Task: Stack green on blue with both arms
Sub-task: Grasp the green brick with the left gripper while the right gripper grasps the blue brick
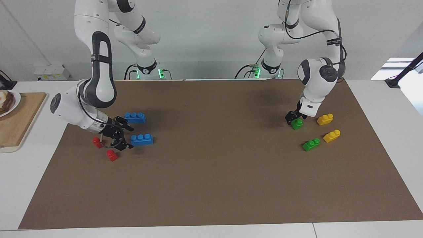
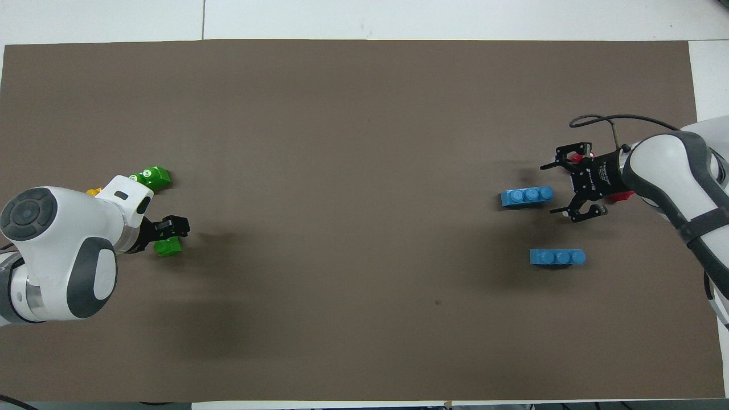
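The left tool (image 1: 295, 119) is down at the desk (image 1: 211, 185) at the left arm's end, directly at the green brick (image 1: 297, 124) that lies nearer to the robots; whether its fingers are closed on that brick cannot be determined. In the overhead view the green brick (image 2: 168, 247) shows at the tip of the left tool (image 2: 170, 230). The second green brick (image 1: 311, 144) lies farther from the robots, apart from the tool, with two yellow two-stud bricks (image 1: 325, 119) (image 1: 331, 136) beside the pair.

The right tool (image 1: 125, 136) is low at the right arm's end, fingers spread wide and holding nothing. It points steeply down, above and beside the end face of the blue three-stud brick (image 1: 141, 139) farther from the robots, just short of touching. That brick's long axis runs along the desk's length, across the tool's mostly downward approach, so the open fingers straddle its short width. The other blue brick (image 1: 135, 117) lies nearer to the robots. Two red single-stud bricks (image 1: 96, 142) (image 1: 111, 155) sit beside the tool.

Each arm is nearer its own colour group.

No brand, label or writing on the bricks can be read
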### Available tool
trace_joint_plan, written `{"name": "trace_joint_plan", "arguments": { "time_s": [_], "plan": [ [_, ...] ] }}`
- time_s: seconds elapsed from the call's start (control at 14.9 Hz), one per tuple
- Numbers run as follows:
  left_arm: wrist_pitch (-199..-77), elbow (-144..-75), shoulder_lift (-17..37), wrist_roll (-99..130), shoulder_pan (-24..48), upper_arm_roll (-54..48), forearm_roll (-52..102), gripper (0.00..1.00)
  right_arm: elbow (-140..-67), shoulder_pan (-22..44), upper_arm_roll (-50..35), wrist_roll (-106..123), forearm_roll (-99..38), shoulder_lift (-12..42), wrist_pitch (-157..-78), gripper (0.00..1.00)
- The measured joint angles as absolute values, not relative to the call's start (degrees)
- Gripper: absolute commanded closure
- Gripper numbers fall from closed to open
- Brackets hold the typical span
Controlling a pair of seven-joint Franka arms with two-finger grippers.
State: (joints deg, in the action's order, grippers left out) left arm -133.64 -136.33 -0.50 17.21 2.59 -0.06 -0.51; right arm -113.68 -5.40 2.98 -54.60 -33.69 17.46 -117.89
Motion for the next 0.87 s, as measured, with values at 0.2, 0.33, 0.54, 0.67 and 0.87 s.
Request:
{"name": "trace_joint_plan", "arguments": {
  "time_s": [0.2,0.33,0.54,0.67,0.87],
  "plan": [
    [-133.86,-136.34,-0.42,17.45,2.59,-0.05,-0.51,0.2,-115.35,-5.38,2.91,-54.56,-33.82,17.52,-119.76,0.0],
    [-133.89,-136.37,-0.37,17.53,2.59,-0.05,-0.51,0.59,-116.2,-5.38,2.91,-54.52,-33.82,17.53,-120.45,0.0],
    [-133.94,-136.42,-0.28,17.55,2.59,-0.05,-0.51,1.0,-117.13,-5.35,2.89,-54.44,-33.82,17.53,-121.84,0.06],
    [-133.97,-136.37,-0.27,17.79,2.6,-0.05,-0.51,1.0,-117.41,-5.24,2.85,-53.91,-33.82,17.53,-122.47,0.25],
    [-133.11,-134.81,-0.17,19.48,2.66,-0.11,-0.51,1.0,-117.51,-4.9,2.85,-53.68,-33.83,17.53,-122.71,0.57]
  ]
}}
